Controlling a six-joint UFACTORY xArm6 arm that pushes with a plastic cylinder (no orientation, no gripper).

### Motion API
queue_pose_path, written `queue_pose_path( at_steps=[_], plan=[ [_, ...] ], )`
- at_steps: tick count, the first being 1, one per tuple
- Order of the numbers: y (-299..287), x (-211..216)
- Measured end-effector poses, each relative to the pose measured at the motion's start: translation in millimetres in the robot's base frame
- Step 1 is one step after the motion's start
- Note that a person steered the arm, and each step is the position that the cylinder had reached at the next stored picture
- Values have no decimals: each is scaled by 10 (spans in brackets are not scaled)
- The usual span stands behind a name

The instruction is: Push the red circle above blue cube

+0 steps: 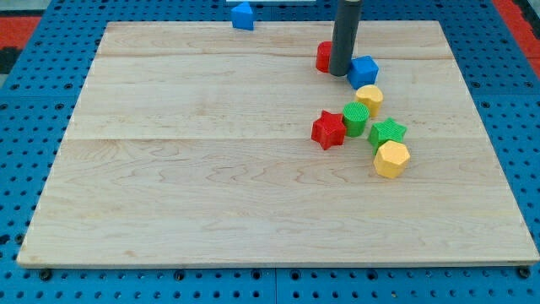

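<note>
A pale wooden board (253, 169) lies on a blue pegboard bench (34, 127), and I take the blue cube (364, 70) as my landmark. My rod (346, 34) comes down from the view's top, and my tip (339, 74) rests on the board just to the left of the blue cube, touching or nearly so. It is a plain rod, with no jaws to be apart or together, and it clamps nothing. The red circle (323, 56) sits up and to the left of the blue cube, partly hidden behind my rod, against its far side. Just below the blue cube is a yellow round block (369, 98), then a green cylinder (355, 119), with a red star (328, 129) further down and left. A green star (387, 133) and a yellow hexagon (391, 159) lie below the cube. Another blue block (243, 15) sits far to the upper left, at the board's top edge.
</note>
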State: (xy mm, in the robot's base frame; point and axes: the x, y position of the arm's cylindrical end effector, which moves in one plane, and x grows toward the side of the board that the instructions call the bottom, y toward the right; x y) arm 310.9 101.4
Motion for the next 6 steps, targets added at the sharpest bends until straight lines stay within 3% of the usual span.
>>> queue_pose_path(
  at_steps=[3, 5, 6],
  plan=[
    [-596, -69],
    [-612, -644],
    [-269, -638]
  ],
)
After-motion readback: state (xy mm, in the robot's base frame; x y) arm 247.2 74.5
